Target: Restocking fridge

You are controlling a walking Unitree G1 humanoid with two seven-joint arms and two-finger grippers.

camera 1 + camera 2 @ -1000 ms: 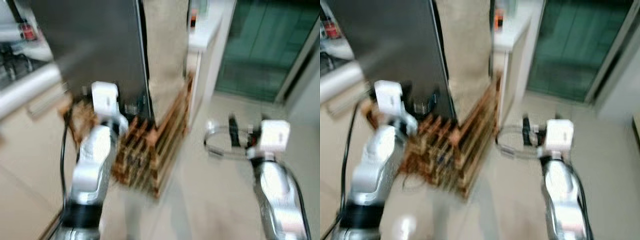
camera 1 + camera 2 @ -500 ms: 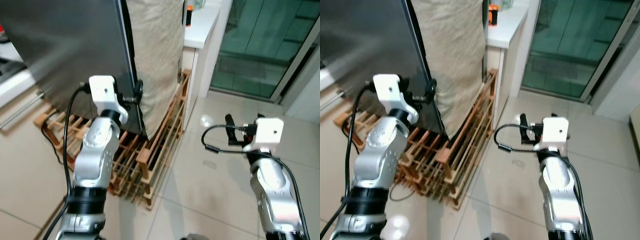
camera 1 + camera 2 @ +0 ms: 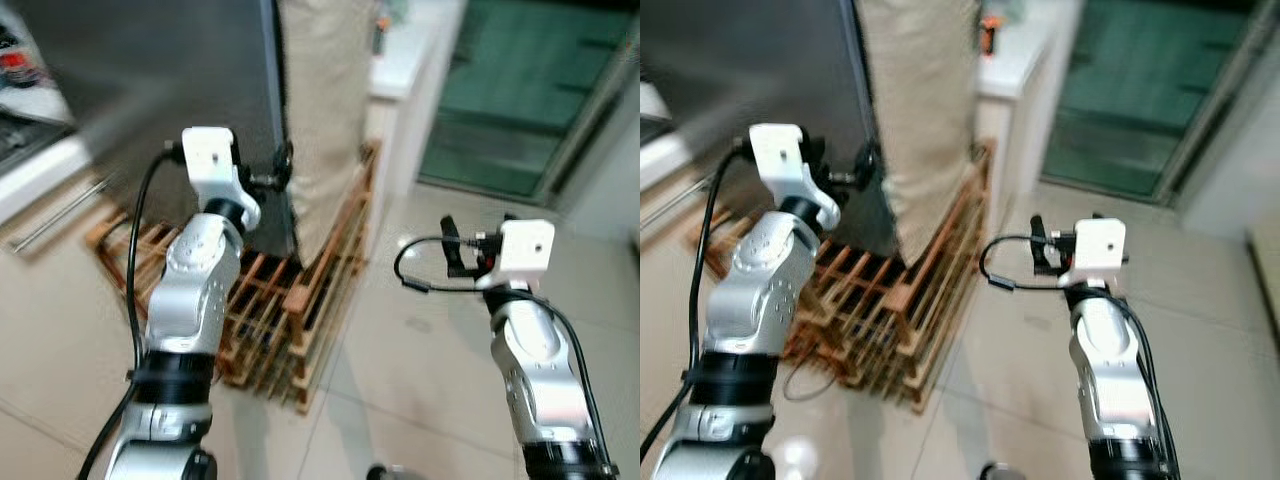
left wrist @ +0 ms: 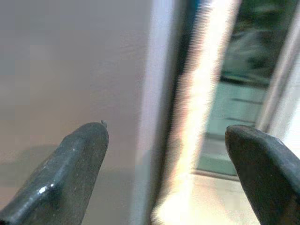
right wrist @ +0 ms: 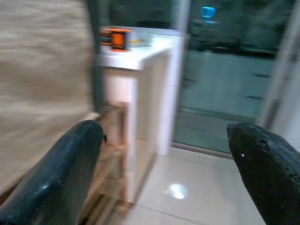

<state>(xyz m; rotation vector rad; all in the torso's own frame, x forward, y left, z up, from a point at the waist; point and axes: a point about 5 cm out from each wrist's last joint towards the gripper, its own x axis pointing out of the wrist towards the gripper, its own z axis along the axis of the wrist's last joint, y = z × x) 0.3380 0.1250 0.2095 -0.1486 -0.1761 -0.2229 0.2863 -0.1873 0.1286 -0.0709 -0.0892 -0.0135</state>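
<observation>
The dark grey fridge stands at the upper left, on a wooden slatted rack. My left gripper is raised to the fridge's right edge. In the left wrist view its fingers are open, with the grey panel and its edge between them. Out over the floor tiles, my right gripper is held up. It is open with nothing between its fingers.
A beige cloth hangs right of the fridge. Behind it is a white counter with an orange item on top. A green glass door fills the back right. A light counter runs along the left.
The whole picture has shifted and blurred, so the camera has moved. Both arms keep about the same pose, the left gripper still at the fridge's edge.
</observation>
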